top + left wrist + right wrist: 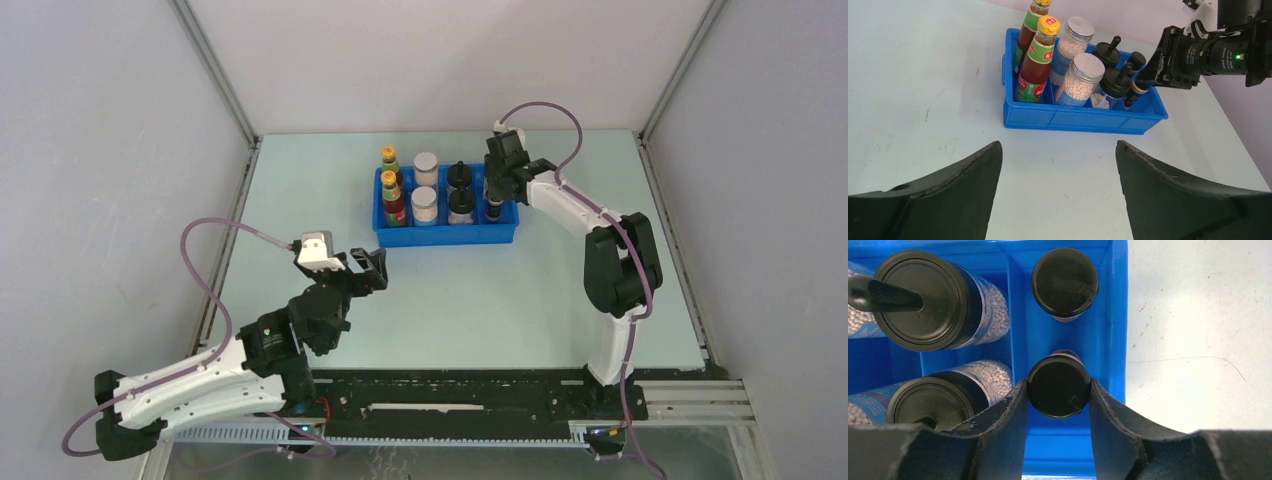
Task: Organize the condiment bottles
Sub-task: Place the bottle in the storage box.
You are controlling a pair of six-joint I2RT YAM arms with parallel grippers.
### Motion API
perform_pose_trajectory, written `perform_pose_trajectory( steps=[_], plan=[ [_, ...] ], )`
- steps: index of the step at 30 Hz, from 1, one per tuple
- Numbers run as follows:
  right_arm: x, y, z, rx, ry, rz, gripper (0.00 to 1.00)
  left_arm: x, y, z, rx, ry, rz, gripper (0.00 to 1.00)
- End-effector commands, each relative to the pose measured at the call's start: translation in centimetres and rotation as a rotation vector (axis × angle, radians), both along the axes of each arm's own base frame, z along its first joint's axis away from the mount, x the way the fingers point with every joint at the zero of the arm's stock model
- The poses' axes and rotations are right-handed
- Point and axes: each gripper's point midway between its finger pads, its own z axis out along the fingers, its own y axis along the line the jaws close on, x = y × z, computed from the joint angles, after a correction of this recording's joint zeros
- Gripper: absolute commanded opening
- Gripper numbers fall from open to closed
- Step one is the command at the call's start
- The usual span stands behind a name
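- Right gripper (1057,386) fills the foreground of its own wrist view, its jaws pressed against both sides of the black cap of a small dark vial (1058,390). As far as can be told, it is gripping it.
- That vial stands upright in the right-end column of the blue tray (1078,120), and the second vial (1064,282) is in the same column just beyond it.
- This looks like the last placement. All the other bottles stand in the tray, so the step in hand is probably setting the vial down and letting go.
- To do it well, lower until the base rests on the tray floor and part the jaws only a little. The tray's end wall is close on one side and a divider on the other, so the fingers have little room.
- Then lift straight up, so the cap is not dragged and the second vial is not tipped.
- Black-lidded jars (923,300) stand in the next column. Their raised knobs are the nearest thing to snag.
- Silver-lidded jars (1083,75) and red-labelled bottles (1040,55) fill the columns further left, well out of the way.
- Left gripper (1058,150) hovers over the table (923,75) in front of the tray, jaws wide apart and holding nothing.
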Motion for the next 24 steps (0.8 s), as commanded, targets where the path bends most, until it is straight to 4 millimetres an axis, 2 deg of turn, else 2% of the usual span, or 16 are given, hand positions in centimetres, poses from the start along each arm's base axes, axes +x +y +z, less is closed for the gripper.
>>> perform_pose_trajectory(
  steps=[1, 14, 24],
  plan=[
    [1.1, 0.4, 0.7, 0.030, -0.043, -0.003, 0.00, 0.0, 0.4, -0.6, 0.012, -0.003, 0.022, 0.88],
    [0.8, 0.1, -0.3, 0.023, -0.026, -0.011, 0.00, 0.0, 0.4, -0.7, 0.012, 0.001, 0.021, 0.88],
    [0.6, 0.1, -0.8, 0.022, -0.016, -0.013, 0.10, 0.0, 0.4, -0.8, 0.007, 0.003, 0.021, 0.88]
  ],
)
